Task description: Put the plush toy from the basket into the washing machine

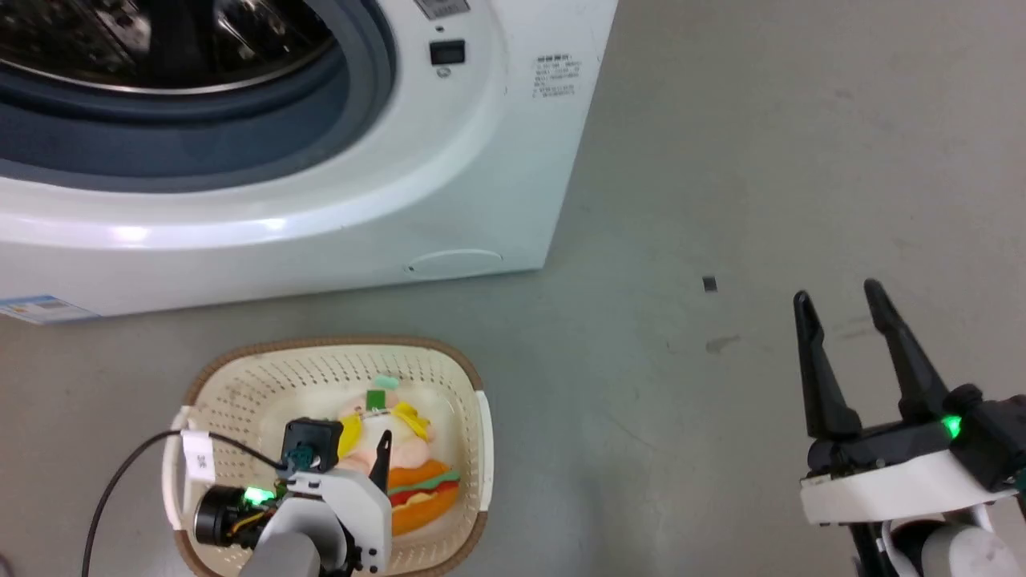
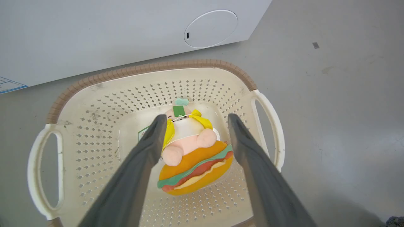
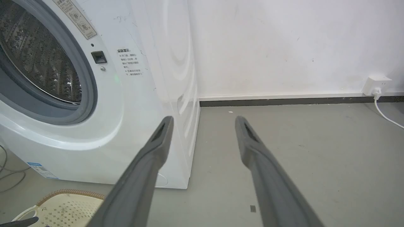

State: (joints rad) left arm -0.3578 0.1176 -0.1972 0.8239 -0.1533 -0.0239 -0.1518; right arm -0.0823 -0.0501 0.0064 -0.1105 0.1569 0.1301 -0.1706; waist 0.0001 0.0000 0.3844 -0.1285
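Though soft, rounded plush toy (image 2: 189, 157) inside perforated basket (image 2: 151, 67).

Washing machine (image 1: 449, 160) cropped at top; label sticker (image 1: 557, 76) print unreadable.

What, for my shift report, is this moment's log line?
left gripper open over toy in basket | right gripper open, empty | washer open
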